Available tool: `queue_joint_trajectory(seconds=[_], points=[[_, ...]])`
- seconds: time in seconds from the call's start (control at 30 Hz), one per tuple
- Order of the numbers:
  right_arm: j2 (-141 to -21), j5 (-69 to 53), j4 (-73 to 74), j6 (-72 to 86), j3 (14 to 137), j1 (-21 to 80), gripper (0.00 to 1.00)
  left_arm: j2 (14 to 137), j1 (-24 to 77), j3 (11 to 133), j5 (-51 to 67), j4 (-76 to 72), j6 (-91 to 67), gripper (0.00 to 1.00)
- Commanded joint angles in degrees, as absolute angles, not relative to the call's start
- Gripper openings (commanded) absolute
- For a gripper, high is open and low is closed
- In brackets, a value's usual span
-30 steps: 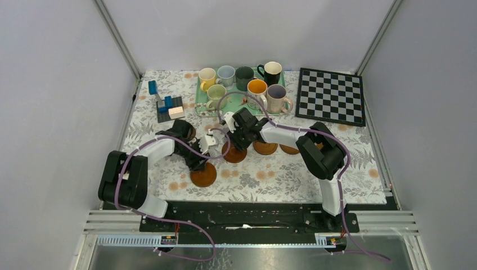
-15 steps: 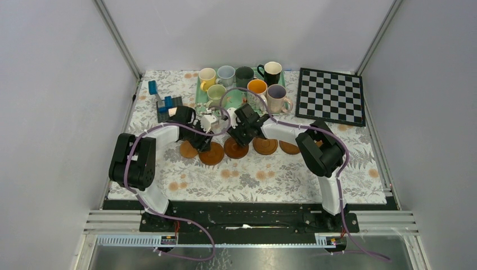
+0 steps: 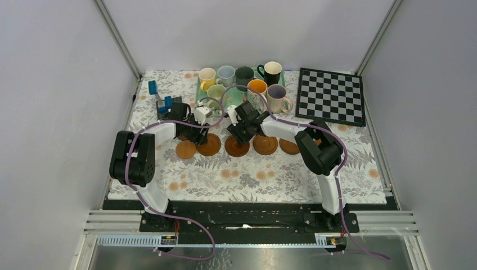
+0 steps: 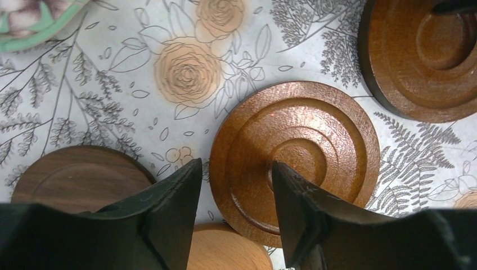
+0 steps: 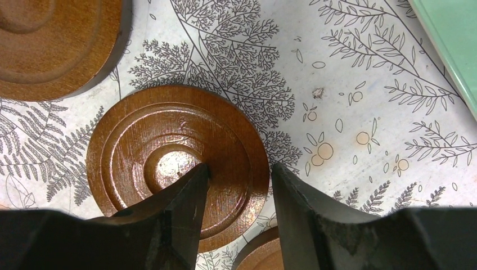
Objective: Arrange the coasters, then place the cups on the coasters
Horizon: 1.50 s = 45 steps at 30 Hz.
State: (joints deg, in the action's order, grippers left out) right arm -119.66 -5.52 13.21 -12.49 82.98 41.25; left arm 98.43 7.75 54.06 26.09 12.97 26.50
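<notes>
We see the left gripper [image 4: 236, 185] spread astride the rim of a round orange-brown wooden coaster [image 4: 315, 135]; right gripper [image 5: 239, 174], spread too, straddles a round reddish-brown wooden coaster [image 5: 140, 140].

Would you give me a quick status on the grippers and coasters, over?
Left gripper open over red-brown coaster. Right gripper open over glossy coaster. Cups all on the tray. Nothing blocking.

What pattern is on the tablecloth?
Grey ferns and peach roses on white; the cloth shows best in the left wrist view.
</notes>
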Motion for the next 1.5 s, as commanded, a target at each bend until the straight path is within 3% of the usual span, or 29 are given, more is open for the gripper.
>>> queue_joint_trajectory(seconds=[0.0, 0.33, 0.5, 0.73, 1.47], points=[[-120.9, -4.2, 15.5, -11.5, 84.8, 40.6, 0.54, 95.5, 4.8, 58.2, 29.2, 12.3, 21.8, 0.56], [-119.2, -4.8, 14.3, -8.8, 90.7, 40.7, 0.66, 91.4, -4.8, 63.0, 32.6, 18.2, 21.8, 0.61], [-117.2, -7.0, 16.1, -10.7, 91.4, 40.6, 0.68, 95.2, -9.3, 69.0, 43.0, 37.2, 45.9, 0.79], [-111.5, -10.6, 17.4, -12.5, 87.3, 39.7, 0.71, 104.4, -10.1, 80.7, 42.0, 60.4, 76.8, 0.81], [-108.5, -9.0, 21.2, -14.6, 85.4, 35.8, 0.73, 109.0, -5.2, 71.7, 27.2, 44.1, 76.1, 0.8]])
